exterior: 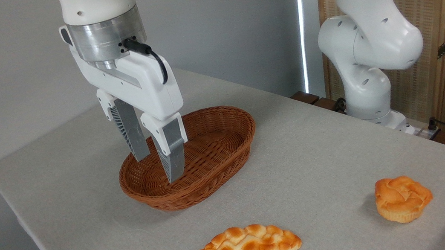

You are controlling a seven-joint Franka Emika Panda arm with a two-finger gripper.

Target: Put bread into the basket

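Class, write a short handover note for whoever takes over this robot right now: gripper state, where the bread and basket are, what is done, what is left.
Gripper: open, holding nothing, in front of the basket's left end.
Basket: on the table, nothing in it.
Bread: flat on the table near the front edge, apart from the basket.
Bun: to the right; leave it.
Done: nothing yet.
Left: grasp the bread, lift it, place it in the basket.

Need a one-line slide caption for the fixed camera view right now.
Open gripper hangs in front of the empty basket; the bread and a muffin lie on the table nearer the camera.
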